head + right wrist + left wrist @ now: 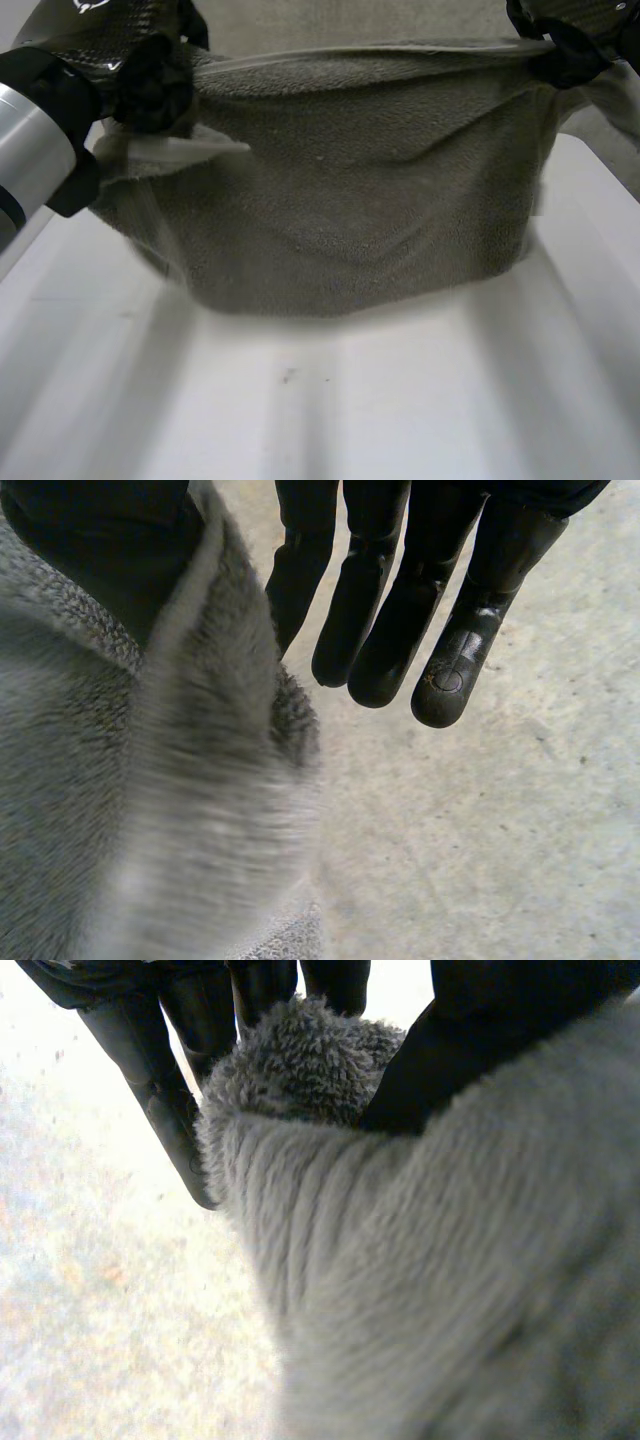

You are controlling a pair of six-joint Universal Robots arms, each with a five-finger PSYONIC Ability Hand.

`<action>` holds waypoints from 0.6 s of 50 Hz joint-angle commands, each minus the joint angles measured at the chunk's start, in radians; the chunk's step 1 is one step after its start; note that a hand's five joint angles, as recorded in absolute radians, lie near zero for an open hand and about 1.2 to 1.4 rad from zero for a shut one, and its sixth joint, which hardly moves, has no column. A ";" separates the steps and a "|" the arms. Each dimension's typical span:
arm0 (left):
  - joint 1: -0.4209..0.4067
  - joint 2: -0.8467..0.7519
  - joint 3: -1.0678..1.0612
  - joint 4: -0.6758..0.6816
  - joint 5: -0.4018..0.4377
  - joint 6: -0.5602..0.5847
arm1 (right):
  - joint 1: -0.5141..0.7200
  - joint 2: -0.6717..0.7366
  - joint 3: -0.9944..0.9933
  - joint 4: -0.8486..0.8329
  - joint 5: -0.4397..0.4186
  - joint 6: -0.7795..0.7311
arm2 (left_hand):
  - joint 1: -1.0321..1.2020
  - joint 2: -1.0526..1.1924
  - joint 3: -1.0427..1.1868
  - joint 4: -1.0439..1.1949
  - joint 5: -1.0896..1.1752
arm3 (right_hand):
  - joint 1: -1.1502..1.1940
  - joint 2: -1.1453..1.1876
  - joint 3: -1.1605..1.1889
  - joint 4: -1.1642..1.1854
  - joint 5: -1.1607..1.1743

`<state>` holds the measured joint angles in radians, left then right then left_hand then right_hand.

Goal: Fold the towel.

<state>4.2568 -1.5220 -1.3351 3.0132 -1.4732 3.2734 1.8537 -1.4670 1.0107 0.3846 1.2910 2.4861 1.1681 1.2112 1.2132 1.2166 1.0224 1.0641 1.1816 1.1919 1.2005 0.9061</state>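
A grey fluffy towel hangs in the air over the white table, stretched between both hands, its lower edge sagging close to the tabletop. My left hand grips the towel's upper left corner. In the left wrist view that corner is pinched between the thumb and fingers of the left hand. My right hand holds the upper right corner. In the right wrist view the towel runs up between the thumb and the fingers, several of which stand straight beside the cloth.
The table's near half lies bare in front of the hanging towel. My left arm reaches in beside the towel's left side. Bare tabletop shows beneath the right hand.
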 commanded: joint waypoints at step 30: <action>0.175 -0.408 0.119 0.739 0.100 -0.001 | 0.087 0.389 -0.065 -0.864 0.171 0.003 | 0.228 0.185 0.183 0.180 0.199 | 0.332 0.215 0.204 0.196 0.316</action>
<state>4.4359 -1.9771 -1.1387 3.7700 -1.3760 3.2801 1.9417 -0.9717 0.7966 -0.4567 1.5193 2.4410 1.1793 1.2184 1.2157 1.2170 1.0346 1.0641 1.1817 1.1920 1.2008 0.9175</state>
